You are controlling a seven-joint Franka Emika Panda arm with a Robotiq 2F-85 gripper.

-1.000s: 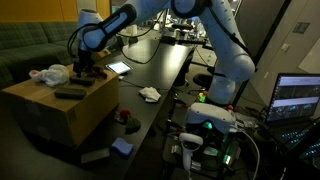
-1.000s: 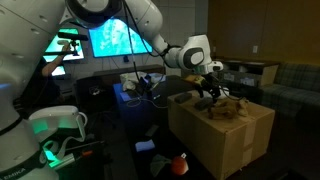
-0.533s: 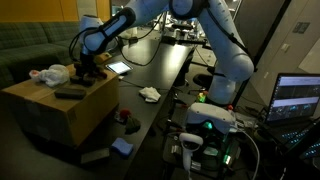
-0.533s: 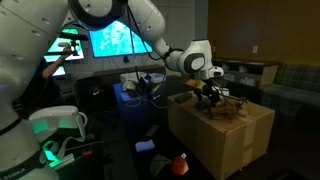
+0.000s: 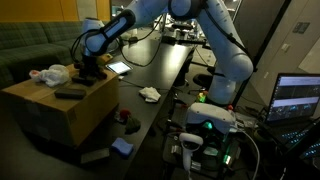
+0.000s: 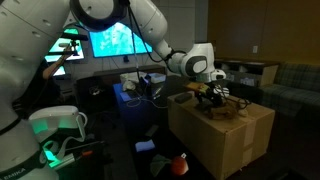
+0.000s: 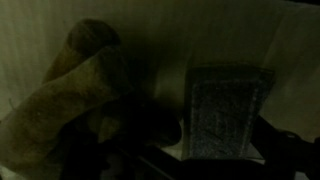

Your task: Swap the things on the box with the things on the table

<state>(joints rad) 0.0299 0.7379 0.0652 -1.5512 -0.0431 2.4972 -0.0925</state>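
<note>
A cardboard box (image 5: pixel 72 118) stands on the black table and also shows in an exterior view (image 6: pixel 228 142). On it lie a crumpled pale bag (image 5: pixel 50 74) and a dark flat rectangular object (image 5: pixel 70 93). My gripper (image 5: pixel 88 72) hovers low over the box top near its edge, as an exterior view (image 6: pixel 208 97) also shows. The wrist view is very dark. It shows a brown crumpled cloth item at left and the dark rectangular object (image 7: pixel 228 110) between my spread fingers. The gripper looks open and empty.
On the black table lie a white crumpled cloth (image 5: pixel 149 94), a small red object (image 5: pixel 124 117) and a blue sponge (image 5: pixel 122 146). A lit tablet (image 5: pixel 118 68) lies behind the box. Monitors and the robot base (image 5: pixel 210 125) stand to the side.
My gripper has moved a little lower and further over the box top. The things on the box and the table have not moved.
</note>
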